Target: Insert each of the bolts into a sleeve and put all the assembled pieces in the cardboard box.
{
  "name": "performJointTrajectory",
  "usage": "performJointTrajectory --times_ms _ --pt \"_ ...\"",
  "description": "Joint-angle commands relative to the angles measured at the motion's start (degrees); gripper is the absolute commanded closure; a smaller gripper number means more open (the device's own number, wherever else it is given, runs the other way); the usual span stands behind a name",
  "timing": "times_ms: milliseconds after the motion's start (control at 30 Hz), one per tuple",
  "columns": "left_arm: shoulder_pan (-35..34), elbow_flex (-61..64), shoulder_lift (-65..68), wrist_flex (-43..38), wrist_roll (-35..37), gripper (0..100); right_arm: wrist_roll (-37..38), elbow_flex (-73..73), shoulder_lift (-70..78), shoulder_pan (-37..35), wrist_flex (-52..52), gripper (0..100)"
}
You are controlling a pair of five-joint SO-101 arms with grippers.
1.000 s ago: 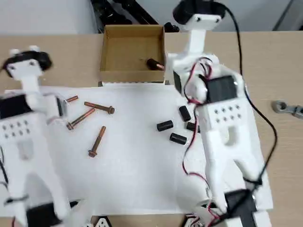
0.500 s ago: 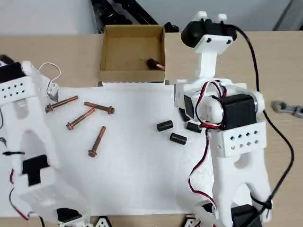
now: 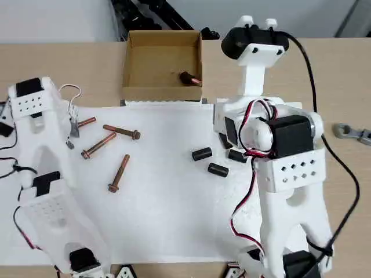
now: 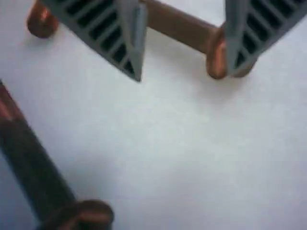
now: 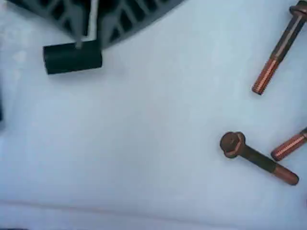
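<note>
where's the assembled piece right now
In the high view the assembled piece lies inside the cardboard box, close to its wall on the right arm's side.

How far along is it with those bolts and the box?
One assembled piece already lies in the cardboard box. The left gripper, open, is down over a bolt on the white sheet, not yet gripping. That bolt, three others and the black sleeves lie loose, unassembled.

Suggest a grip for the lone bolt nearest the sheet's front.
Grip the bolt by the shank just behind its head, from straight above, left claw closing across it. It lies flat on the white sheet, clear of the others; this likely leaves the threads free for a sleeve.
</note>
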Motion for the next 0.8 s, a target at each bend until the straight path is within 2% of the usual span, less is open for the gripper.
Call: performJointTrajectory --times_ms 0,300,500,767 --pt "0.0 -2.59 0.09 0.7 2.37 89 -0.18 -0.18 -1.54 -0.48 -0.66 99.4" --pt "-0.09 -6.02 -0.26 -1.58 2.9 89 -0.18 -0.18 -1.54 -0.48 -0.4 99.4" --pt "-2.9 -14.46 0.26 1.23 8.79 89 -0.18 -0.09 -1.54 -0.48 -0.22 99.4" --pt "-3.25 -14.73 0.44 1.23 12.48 89 -0.18 -0.09 -1.45 -0.48 -0.13 99.4"
